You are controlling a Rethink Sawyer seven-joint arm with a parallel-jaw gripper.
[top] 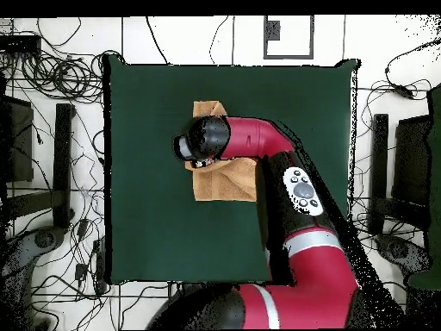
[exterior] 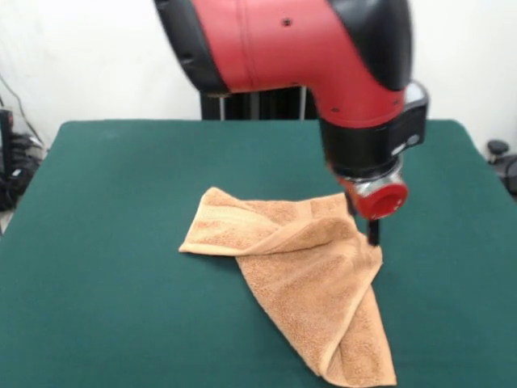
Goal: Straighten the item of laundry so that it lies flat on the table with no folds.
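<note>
The towel lies near the middle of the green table, folded over itself rather than spread; in the front view 1 layer stretches as a flat flap toward the left, with a woven band running along it, while a second layer slants down to a point at the picture's lower edge; a raised crease crosses between the 2 layers. The gripper hangs from the red and black arm at the towel's right-hand corner in that view; a dark fingertip shows just under the red wrist cap, touching or just above the cloth edge; the fingers are parted and not pinching the cloth, though the wrist partly hides them. In the overhead view the arm reaches across the table from the bottom and covers the middle of the towel; tan cloth shows both above and below the wrist.
</note>
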